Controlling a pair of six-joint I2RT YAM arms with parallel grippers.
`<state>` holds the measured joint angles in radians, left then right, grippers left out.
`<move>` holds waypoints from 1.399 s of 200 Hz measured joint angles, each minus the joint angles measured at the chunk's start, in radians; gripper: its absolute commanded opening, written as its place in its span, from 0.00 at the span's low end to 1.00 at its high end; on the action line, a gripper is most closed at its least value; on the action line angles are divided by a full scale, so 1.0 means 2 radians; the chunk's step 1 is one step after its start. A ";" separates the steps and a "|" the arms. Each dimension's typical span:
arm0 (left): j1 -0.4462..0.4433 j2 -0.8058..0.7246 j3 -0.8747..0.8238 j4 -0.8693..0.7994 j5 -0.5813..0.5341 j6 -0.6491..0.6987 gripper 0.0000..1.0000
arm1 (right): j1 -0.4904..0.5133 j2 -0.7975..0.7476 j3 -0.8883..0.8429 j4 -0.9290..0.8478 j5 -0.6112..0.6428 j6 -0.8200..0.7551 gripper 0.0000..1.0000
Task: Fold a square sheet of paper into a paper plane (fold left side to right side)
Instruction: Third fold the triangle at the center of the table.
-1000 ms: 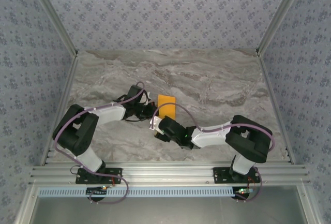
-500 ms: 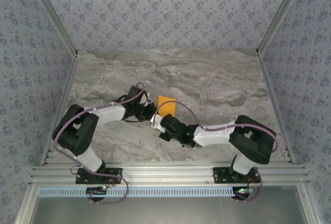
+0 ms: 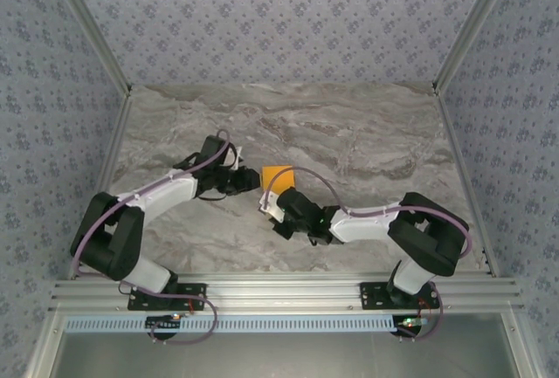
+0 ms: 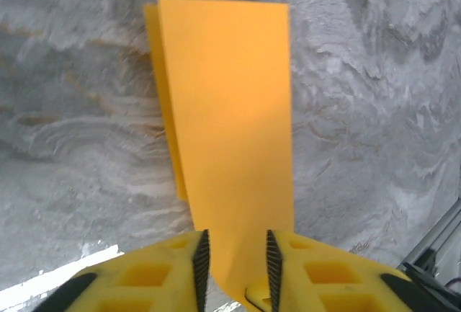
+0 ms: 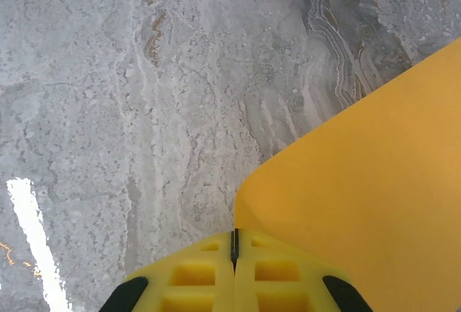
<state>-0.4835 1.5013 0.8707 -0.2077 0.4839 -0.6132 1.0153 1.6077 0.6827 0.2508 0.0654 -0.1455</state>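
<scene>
My right jaws are squeezed together on an edge of the folded sheet of paper [image 4: 227, 110], and it curls up off the marble counter [image 5: 108, 74] there. My left jaws sit a bit apart at one short end, with orange showing in the gap. The sheet's mid-counter, right between my two arms.

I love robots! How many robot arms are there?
2. The left white-and-black robot arm and the right arm meet at the folded orange paper sheet mid-table.
</scene>
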 measured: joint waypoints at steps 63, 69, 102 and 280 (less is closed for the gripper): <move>-0.014 0.128 0.137 -0.011 0.042 0.041 0.14 | -0.025 0.000 0.000 0.000 -0.047 0.029 0.00; -0.015 0.143 0.147 -0.014 0.044 0.045 0.14 | -0.027 0.000 0.000 0.000 -0.050 0.032 0.00; -0.027 0.223 0.200 -0.026 0.055 0.057 0.13 | -0.037 0.000 0.000 0.000 -0.068 0.045 0.00; -0.041 0.297 0.238 -0.055 0.054 0.092 0.10 | -0.159 0.000 0.000 -0.028 -0.198 0.154 0.00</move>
<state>-0.5652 2.0956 1.3472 -0.3183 0.5911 -0.4294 0.6979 1.6085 0.6834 0.1940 -0.3309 0.1631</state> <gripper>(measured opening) 0.101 0.027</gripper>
